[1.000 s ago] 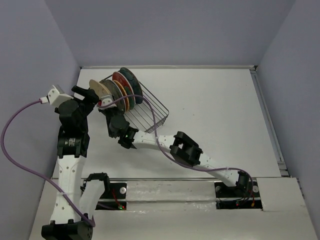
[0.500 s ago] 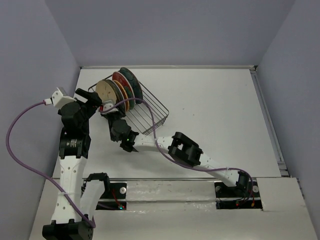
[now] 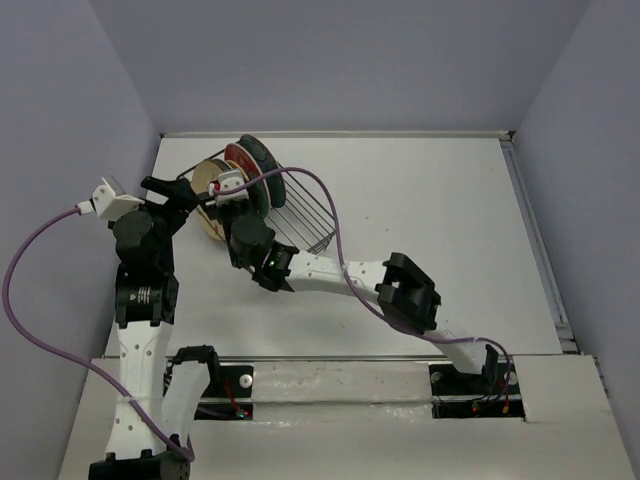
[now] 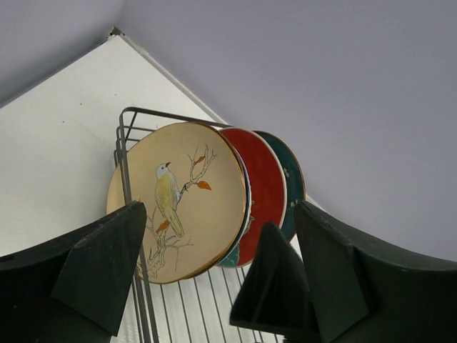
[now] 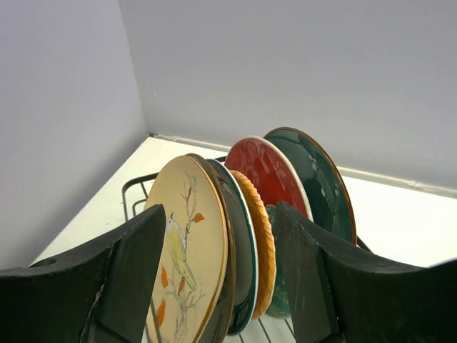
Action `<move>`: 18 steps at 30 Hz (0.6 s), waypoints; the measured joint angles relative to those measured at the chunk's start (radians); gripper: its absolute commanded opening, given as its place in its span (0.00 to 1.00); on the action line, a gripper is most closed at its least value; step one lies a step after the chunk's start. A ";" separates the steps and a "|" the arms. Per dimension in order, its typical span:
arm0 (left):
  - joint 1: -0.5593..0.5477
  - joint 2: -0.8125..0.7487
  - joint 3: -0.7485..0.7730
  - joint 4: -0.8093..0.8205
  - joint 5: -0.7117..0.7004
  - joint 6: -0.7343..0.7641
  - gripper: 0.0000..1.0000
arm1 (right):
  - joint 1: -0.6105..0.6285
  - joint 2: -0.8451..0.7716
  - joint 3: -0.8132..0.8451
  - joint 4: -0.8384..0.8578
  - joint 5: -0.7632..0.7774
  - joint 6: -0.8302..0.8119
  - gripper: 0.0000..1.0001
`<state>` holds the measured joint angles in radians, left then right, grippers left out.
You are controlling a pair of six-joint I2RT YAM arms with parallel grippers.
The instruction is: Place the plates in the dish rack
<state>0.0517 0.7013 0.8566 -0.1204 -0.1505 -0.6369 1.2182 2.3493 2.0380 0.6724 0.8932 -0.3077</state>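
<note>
Several plates stand on edge in the wire dish rack (image 3: 300,215), (image 4: 121,139). At the near end is a cream plate with a bird (image 4: 178,207), (image 5: 182,264), (image 3: 208,172). Behind it come a dark teal-rimmed plate (image 5: 241,243), an orange woven-look one (image 5: 260,236), a red one (image 5: 268,175), (image 4: 268,186) and a dark teal one (image 5: 318,179), (image 4: 293,179). My left gripper (image 4: 189,286), (image 3: 178,192) is open just left of the rack, facing the cream plate. My right gripper (image 5: 218,286), (image 3: 235,195) is open at the plates' near edge and holds nothing.
The rack sits at the table's far left, close to the left wall (image 3: 120,110) and back wall. The rack's right half (image 3: 310,225) holds no plates. The right arm's purple cable (image 3: 320,200) loops over the rack. White tabletop (image 3: 440,220) lies to the right.
The cream plate went from tilted at the rack's left end to standing inside it. My right gripper opened and let it go; the left gripper opened wider. The right arm's elbow swung right.
</note>
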 measured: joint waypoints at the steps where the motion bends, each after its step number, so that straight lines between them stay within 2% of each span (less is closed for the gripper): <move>1: 0.003 -0.005 0.000 0.002 -0.003 0.000 0.95 | -0.002 -0.022 -0.014 -0.018 -0.007 0.020 0.69; 8: 0.001 -0.035 -0.035 -0.037 0.005 0.019 0.93 | -0.016 -0.253 -0.169 -0.229 -0.152 0.243 0.67; 14: 0.001 -0.086 -0.115 -0.056 0.024 0.028 0.92 | -0.069 -0.449 -0.383 -0.363 -0.368 0.454 0.57; 18: 0.001 -0.136 -0.155 -0.071 0.048 0.042 0.90 | -0.144 -0.503 -0.473 -0.429 -0.502 0.553 0.50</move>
<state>0.0525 0.5655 0.7017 -0.1909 -0.1028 -0.5953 1.0744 1.8465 1.5650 0.2432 0.3912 0.2455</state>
